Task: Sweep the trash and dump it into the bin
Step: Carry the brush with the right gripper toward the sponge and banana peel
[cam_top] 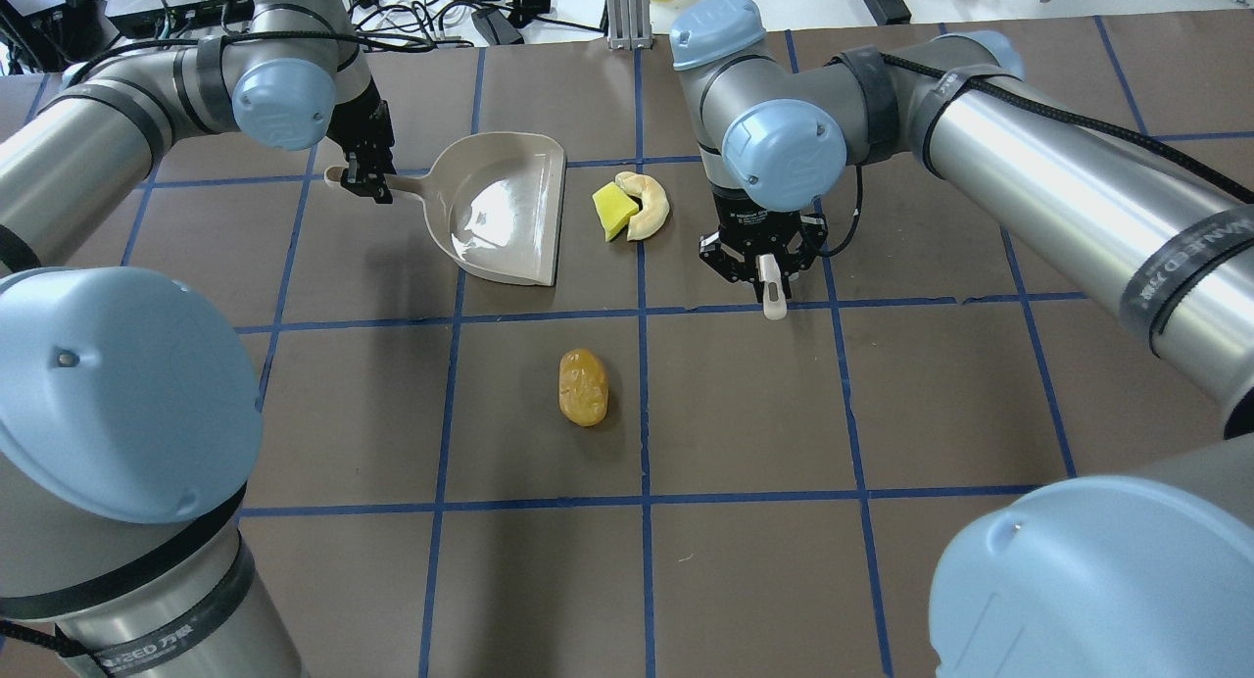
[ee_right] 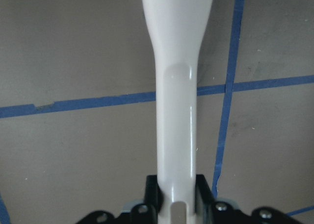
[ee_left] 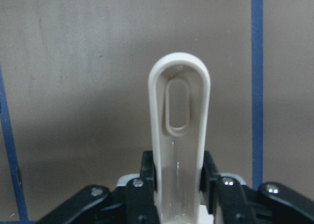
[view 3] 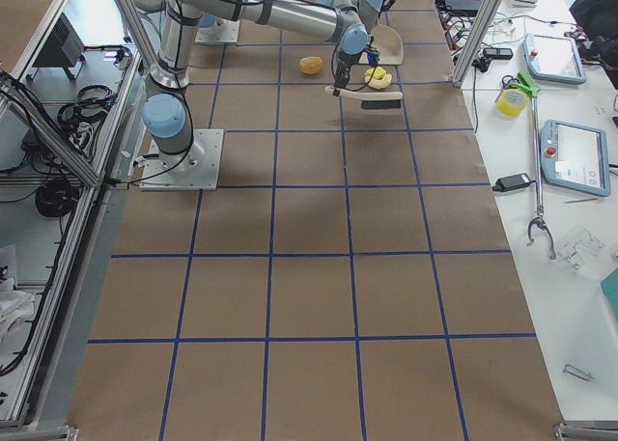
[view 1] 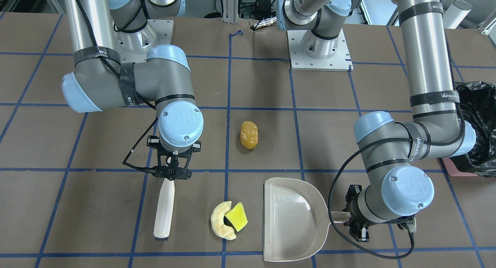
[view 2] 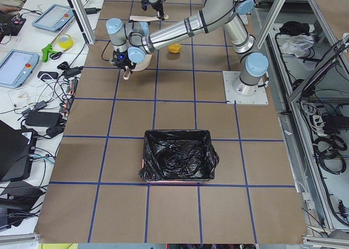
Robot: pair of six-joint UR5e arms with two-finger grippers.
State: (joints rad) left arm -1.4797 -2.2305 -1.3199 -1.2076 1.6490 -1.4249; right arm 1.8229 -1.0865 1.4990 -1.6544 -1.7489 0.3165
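Nothing is swept yet, I judge: my left gripper [view 1: 354, 215] clamps the handle of the beige plastic dustpan [view 1: 286, 221], my right gripper [view 1: 170, 174] the beige dark-bristled brush [view 1: 164, 210], while in the front view the cream crescent [view 1: 219, 221] and yellow-green sponge wedge [view 1: 237, 217] lie at the pan's 9 o'clock, the orange-brown lumpy blob [view 1: 249, 134] at 11, the black-lined pink bin [view 1: 457, 168] at 2.

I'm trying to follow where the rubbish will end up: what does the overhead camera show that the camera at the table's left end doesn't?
Only the overhead exterior view shows the cream crescent and the yellow-green wedge, touching each other beside the open mouth of the dustpan. Only the exterior left view shows the bin, lined with a black bag, standing well apart from both arms. Both show the orange blob, the left gripper holding the dustpan's handle and the right gripper holding the brush.
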